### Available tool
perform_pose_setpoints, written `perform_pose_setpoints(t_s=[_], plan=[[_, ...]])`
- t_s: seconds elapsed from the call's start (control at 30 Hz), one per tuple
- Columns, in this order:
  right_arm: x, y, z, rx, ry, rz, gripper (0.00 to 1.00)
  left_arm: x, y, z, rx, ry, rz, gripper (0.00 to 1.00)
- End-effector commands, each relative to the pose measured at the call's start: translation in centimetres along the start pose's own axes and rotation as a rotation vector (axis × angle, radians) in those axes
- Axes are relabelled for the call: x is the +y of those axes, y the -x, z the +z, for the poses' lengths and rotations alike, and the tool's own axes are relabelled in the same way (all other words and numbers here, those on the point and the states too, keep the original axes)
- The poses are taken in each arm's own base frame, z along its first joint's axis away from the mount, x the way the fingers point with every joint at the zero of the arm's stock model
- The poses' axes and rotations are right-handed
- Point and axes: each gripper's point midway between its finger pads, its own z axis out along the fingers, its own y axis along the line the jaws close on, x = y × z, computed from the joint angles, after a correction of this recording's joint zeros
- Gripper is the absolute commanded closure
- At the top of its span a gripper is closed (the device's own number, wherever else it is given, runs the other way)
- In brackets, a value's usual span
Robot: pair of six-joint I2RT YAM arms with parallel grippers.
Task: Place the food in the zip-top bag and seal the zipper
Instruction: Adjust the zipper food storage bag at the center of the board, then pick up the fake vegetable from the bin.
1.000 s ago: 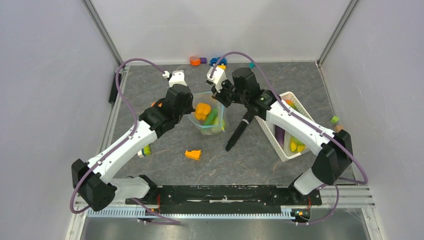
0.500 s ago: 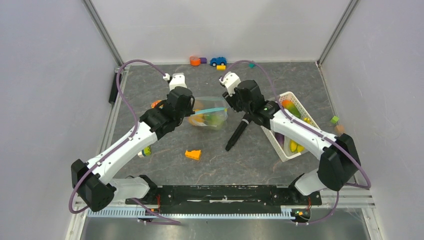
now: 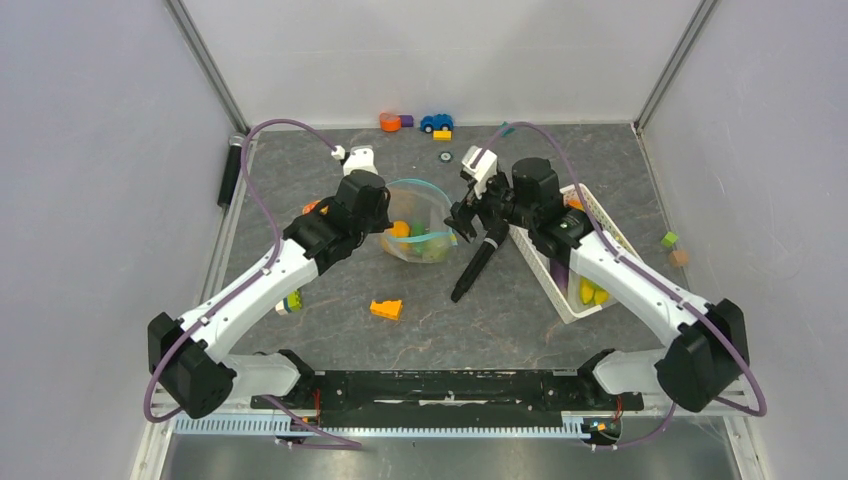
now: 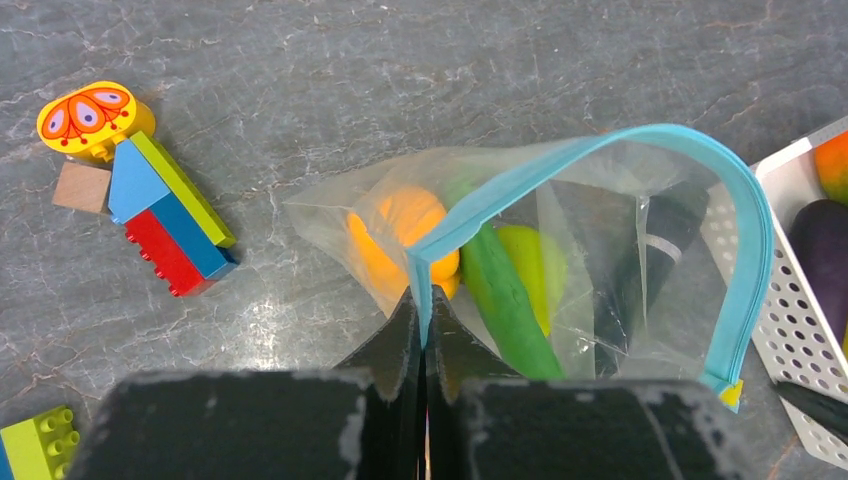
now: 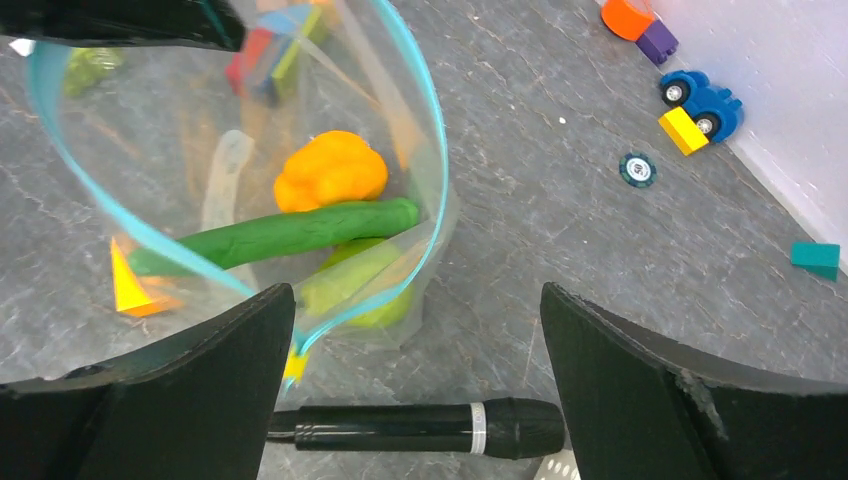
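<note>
In the top view, a black cylinder is seen at the left edge of the table. A yellow-green toy is partly covered by the left arm, and an orange stepped wedge lies at lower centre. An orange piece, a blue toy car and a small disc are ranged along the top. A black marker lies slanted just right of centre. Further right are a white slotted basket, a green cube and a brown cube. In the left wrist view, a stack of toy blocks is seen at upper left. The zip-top bag lies at the centre of the table between the two grippers, with the marker just beside its right side. The left gripper is pressed closed on the left corner of the zipper, which gapes in a wide loop. The right gripper is spread wide over the bag's right corner, and nothing is clamped between its fingers. An orange fruit, a long green pod and a yellow-green fruit are held inside the bag. Whether the right gripper's finger touches the zipper's yellow-tipped end cannot be told. The marker is partly blurred behind the plastic in the left wrist view, and the basket is cut off at that frame's right edge.
</note>
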Motion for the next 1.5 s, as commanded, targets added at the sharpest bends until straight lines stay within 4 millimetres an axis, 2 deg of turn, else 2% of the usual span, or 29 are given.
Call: perform_pose_setpoints(t_s=[0.0, 0.07, 0.17, 0.27, 0.37, 0.43, 0.6, 0.73, 0.97, 1.27, 1.47], plan=[[1.5, 2.4, -2.7, -0.097, 0.041, 0.004, 0.02, -0.9, 0.1, 0.5, 0.002, -0.033, -0.022, 0.98], [0.5, 1.6, -3.9, -0.080, -0.053, 0.061, 0.02, -1.1, -0.4, 0.6, 0.022, -0.049, -0.013, 0.98], [-2.3, 0.1, -6.2, -0.052, -0.268, 0.134, 0.02, -0.9, -1.0, 0.5, 0.032, -0.053, -0.009, 0.98], [-5.7, -2.5, -8.8, 0.011, -0.523, 0.179, 0.02, -0.8, -1.1, 0.3, 0.029, -0.057, -0.007, 0.98], [-8.7, -6.3, -11.2, 0.109, -0.745, 0.277, 0.02, -0.9, -1.1, 0.1, 0.022, -0.072, -0.010, 0.98], [-9.8, -9.0, -12.0, 0.192, -0.826, 0.334, 0.02, -0.9, -1.1, -0.1, 0.019, -0.079, -0.012, 0.98], [-10.8, -15.7, -12.4, 0.373, -0.916, 0.469, 0.02, -0.9, -1.2, -0.6, 0.002, -0.102, -0.025, 0.98], [-11.6, -19.3, -13.1, 0.425, -1.034, 0.583, 0.02, -0.9, -1.2, -0.9, -0.001, -0.113, -0.030, 0.98], [-12.0, -22.3, -12.6, 0.405, -1.107, 0.693, 0.02, -1.1, -1.4, -1.0, -0.001, -0.134, -0.038, 0.98], [-12.2, -25.2, -11.0, 0.429, -1.057, 0.759, 0.13, -1.2, -1.5, -1.1, -0.001, -0.145, -0.042, 0.98], [-13.0, -27.2, -10.3, 0.437, -1.079, 0.790, 0.15, -0.9, -1.3, -1.3, -0.016, -0.136, -0.048, 0.98]])
